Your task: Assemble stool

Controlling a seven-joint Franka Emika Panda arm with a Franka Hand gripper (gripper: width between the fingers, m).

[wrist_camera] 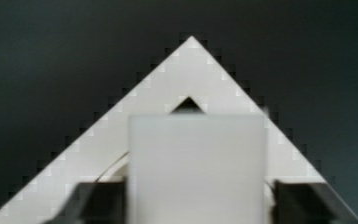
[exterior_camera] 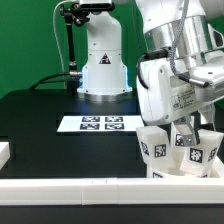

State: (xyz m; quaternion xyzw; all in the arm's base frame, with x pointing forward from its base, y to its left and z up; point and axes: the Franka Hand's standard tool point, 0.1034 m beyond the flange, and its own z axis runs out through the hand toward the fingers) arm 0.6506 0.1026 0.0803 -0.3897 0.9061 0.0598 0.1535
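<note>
In the exterior view my gripper [exterior_camera: 192, 126] reaches down into a cluster of white tagged stool parts [exterior_camera: 185, 153] at the front of the exterior view's right. Several blocky legs stand there close together; the seat under them is mostly hidden. In the wrist view a white leg [wrist_camera: 197, 150] fills the space between my two black fingers [wrist_camera: 98, 200], which stand on both of its sides. My gripper [wrist_camera: 194, 202] is opening around this leg. Beyond it the white parts form a pointed triangle [wrist_camera: 188, 75] with a small dark gap in it.
The marker board [exterior_camera: 100, 123] lies flat on the black table, mid-view. A long white border rail [exterior_camera: 80, 186] runs along the front edge, and another white rail end [exterior_camera: 5, 152] sits at the exterior view's left. The arm's base [exterior_camera: 102, 65] stands at the back.
</note>
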